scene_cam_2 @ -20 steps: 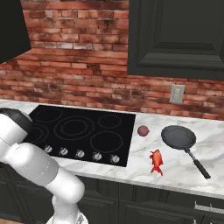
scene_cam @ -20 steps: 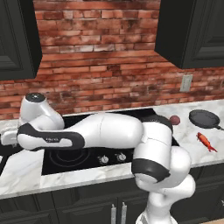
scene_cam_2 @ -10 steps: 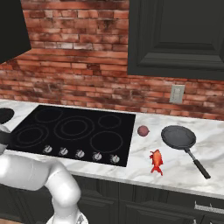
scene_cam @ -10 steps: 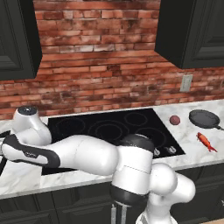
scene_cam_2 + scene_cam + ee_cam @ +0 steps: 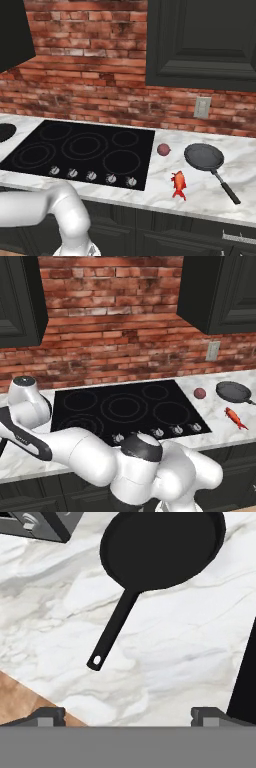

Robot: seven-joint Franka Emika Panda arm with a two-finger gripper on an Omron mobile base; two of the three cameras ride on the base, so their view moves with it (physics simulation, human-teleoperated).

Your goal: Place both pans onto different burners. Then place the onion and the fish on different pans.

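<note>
In the hand view the larger matte black pan [image 5: 162, 547] lies on the marble counter, its straight handle [image 5: 114, 631] running down and to the left toward me. My gripper [image 5: 129, 714] hovers above the counter beyond the handle's end, open and holding nothing, its fingertips [image 5: 50, 714] wide apart. That pan's rim also peeks in at the left edge [image 5: 5, 131]. The smaller pan [image 5: 204, 156] [image 5: 233, 391], the onion [image 5: 163, 149] [image 5: 199, 393] and the fish [image 5: 178, 184] [image 5: 235, 417] lie on the counter right of the cooktop, whose burners [image 5: 124, 407] [image 5: 85, 146] are bare.
Silver knobs [image 5: 91, 175] line the cooktop's front edge, and a grey appliance's corner [image 5: 35, 523] shows near the large pan. The counter's front edge borders brown floor [image 5: 20, 704]. A dark strip [image 5: 246, 672] stands at the right. A brick wall and dark cabinets rise behind.
The arm has swung further left and lower, off the cooktop toward the counter's left end. The small pan, onion and fish have not moved.
</note>
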